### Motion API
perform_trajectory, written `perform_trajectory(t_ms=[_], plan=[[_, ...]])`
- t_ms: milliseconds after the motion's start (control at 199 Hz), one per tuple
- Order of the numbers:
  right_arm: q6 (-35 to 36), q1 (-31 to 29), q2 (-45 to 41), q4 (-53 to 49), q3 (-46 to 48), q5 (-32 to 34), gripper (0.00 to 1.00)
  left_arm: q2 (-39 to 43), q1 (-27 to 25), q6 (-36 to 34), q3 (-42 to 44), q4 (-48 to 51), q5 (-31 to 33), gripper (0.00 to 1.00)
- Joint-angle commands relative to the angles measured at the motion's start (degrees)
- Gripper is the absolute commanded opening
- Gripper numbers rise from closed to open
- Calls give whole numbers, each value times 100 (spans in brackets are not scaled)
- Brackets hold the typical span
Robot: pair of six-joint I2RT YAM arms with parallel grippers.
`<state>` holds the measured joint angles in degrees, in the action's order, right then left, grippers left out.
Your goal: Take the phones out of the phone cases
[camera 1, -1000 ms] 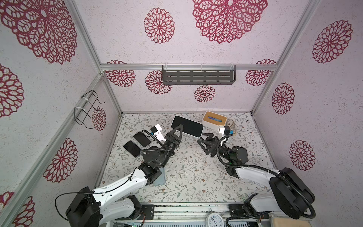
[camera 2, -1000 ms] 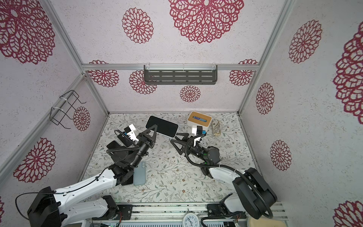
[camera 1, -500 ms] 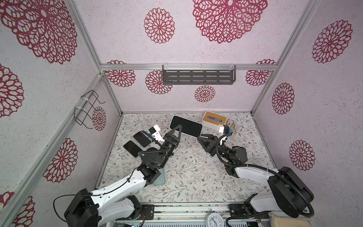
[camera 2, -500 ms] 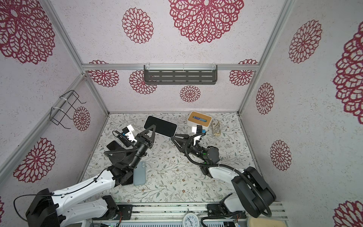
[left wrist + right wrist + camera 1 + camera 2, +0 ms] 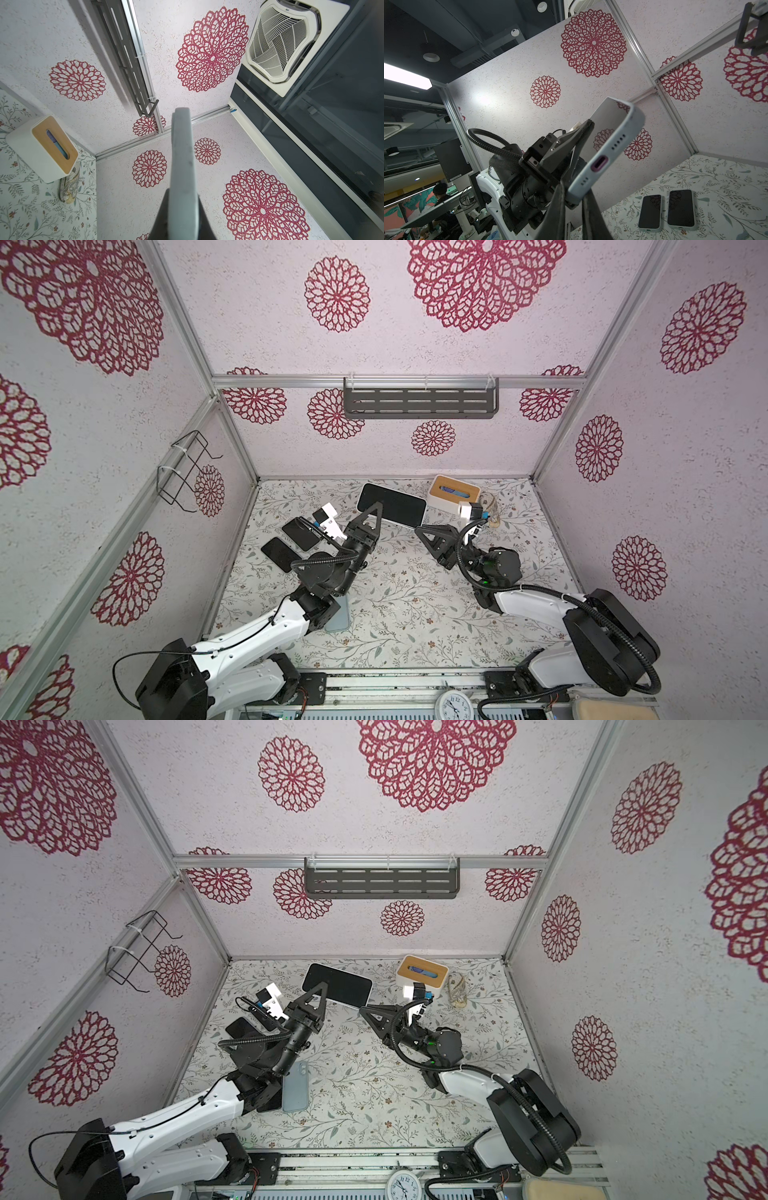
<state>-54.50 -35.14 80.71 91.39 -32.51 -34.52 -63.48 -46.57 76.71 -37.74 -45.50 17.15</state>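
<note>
The phone, black screen up in a pale grey-blue phone case, hangs above the table's back middle in both top views. My left gripper is shut on its near long edge, one finger on the screen and one under the back. In the left wrist view the case edge runs out from between the dark fingers. My right gripper meets the phone's near right corner. In the right wrist view its two fingers are closed on that corner of the case.
Two dark-screened phones lie on the table at the left. A pale blue phone, back up, lies beside the left arm. A white tissue box and a patterned band sit at the back right.
My right gripper has stayed at the phone's corner and its jaws have closed there. The left gripper has carried the phone slightly left, still shut on it.
</note>
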Motion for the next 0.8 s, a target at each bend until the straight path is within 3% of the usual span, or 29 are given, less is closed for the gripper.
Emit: perform_trajectory(t_ms=[0,161,417,542,668,799], plan=[[575,51,26,524,-33,10,0,174,-72,107,-339,225,-302,0],[1599,76,-124,372,216,-45,0,289,-46,248,-725,1217,-491,0],[2903,225,-625,-1219,-148,170,0,199,-55,343,-1004,1613,-970,0],[2907,406,-791,-1637,-413,346,0,139,-48,295,-1051,1581,-1134,0],[2490,542,-888,-843,-70,117,0,221,117,338,-865,1333,-1112,0],[2231,547,-1106,-310,726,60,44,350,310,311,-810,1249,-1264,0]])
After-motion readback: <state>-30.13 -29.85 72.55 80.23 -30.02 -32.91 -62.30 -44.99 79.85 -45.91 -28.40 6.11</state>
